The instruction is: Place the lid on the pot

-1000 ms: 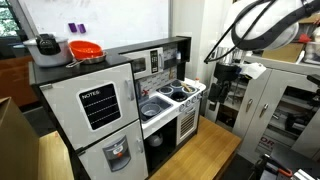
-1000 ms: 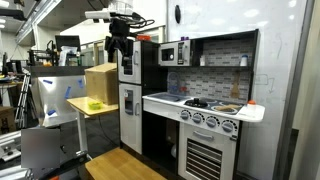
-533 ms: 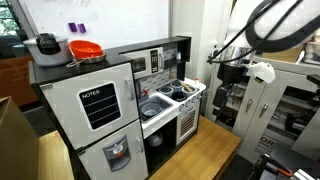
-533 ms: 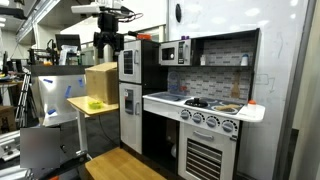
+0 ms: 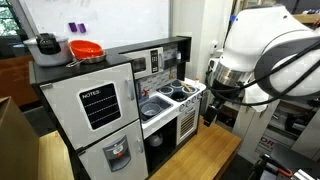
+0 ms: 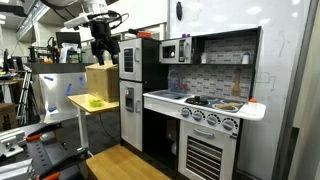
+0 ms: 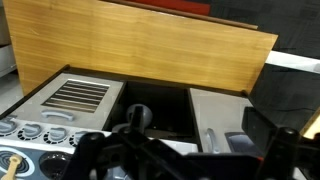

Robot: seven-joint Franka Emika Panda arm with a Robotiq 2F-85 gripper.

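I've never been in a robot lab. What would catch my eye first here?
A child-size toy kitchen fills the middle of both exterior views, with a white fridge and a stove. A big white robot arm looms at the right in an exterior view; its gripper hangs there just right of the stove, well away from the fridge. The orange-red bowl on top of the fridge is the brightest spot.

A whiteboard [image 5: 100, 20] stood behind the toy kitchen [image 5: 120, 100]; a wooden table top lay before it, and a cardboard box [image 6: 99, 80] beside it.
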